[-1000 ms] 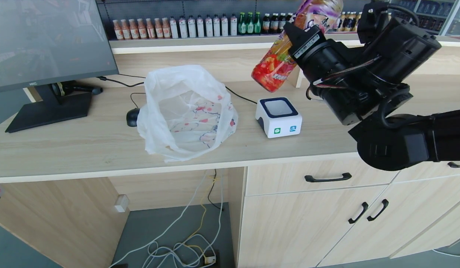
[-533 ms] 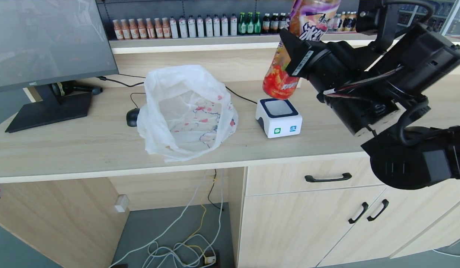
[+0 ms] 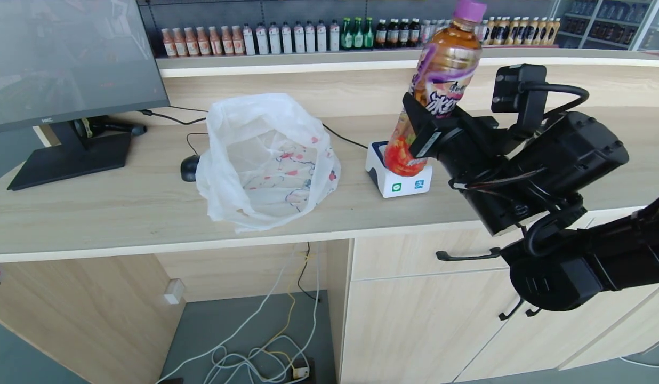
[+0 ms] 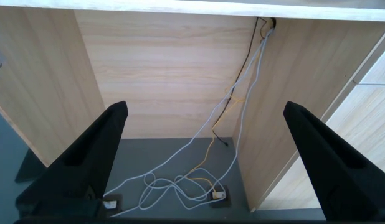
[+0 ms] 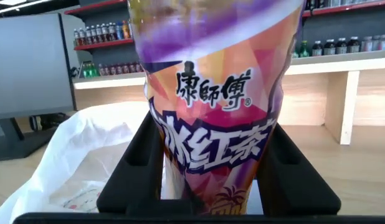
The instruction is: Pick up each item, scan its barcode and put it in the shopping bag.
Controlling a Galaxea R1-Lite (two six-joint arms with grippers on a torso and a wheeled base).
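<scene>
Bottle at the scanner, bag waiting

Head view: your right gripper (image 3: 421,140) holds the bottle (image 3: 441,90) upright, base over the scanner (image 3: 399,185) on the counter (image 3: 121,202); a barcode facing away won't read. Shopping bag (image 3: 265,160) stands open, contents unclear. Left wrist view: left gripper (image 4: 205,106) spread wide, empty. Right wrist view: fingers (image 5: 139,162) clamp the bottle.

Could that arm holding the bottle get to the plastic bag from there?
Probably yes: the shopping bag stands open beside the scanner, where the right gripper holds the bottle, with only a thin cable between.

One held bottle (image 3: 441,80), one scanner (image 3: 399,185), one shopping bag (image 3: 265,160), one monitor (image 3: 68,53).
</scene>
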